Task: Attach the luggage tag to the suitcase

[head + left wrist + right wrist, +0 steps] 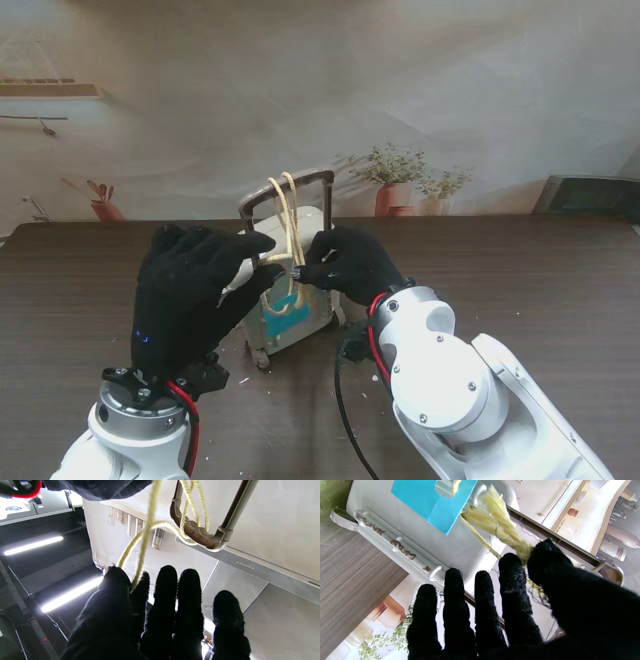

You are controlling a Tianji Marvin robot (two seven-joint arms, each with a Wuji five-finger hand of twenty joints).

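Table (pixel 560 290): dark wood-grain top, bearing all items. Suitcase (pixel 300 225): small, white, hard-shelled, rounded corners, standing upright just beyond both sets of fingertips; a rusted metal telescopic handle (pixel 290 186) stands up past the fingers, with a brown ribbed grip (pixel 197 533) in the left wrist view. Left hand (pixel 190 290): black knit glove, four fingers extended side by side, thumb apart from the index fingertip with a strand of cord (pixel 143 542) running loosely between them. Right hand (pixel 350 262): black knit glove, thumb and index finger closed on the frayed end of the cord (pixel 500 527), the remaining fingers (pixel 452 600) straight and slightly spread. Cord: pale yellow twisted rope, looped over the handle grip and running down between the two hands. Luggage tag (pixel 432 502): flat turquoise rectangle, smooth, lying against the suitcase face just beyond the right fingertips, hanging from the cord.
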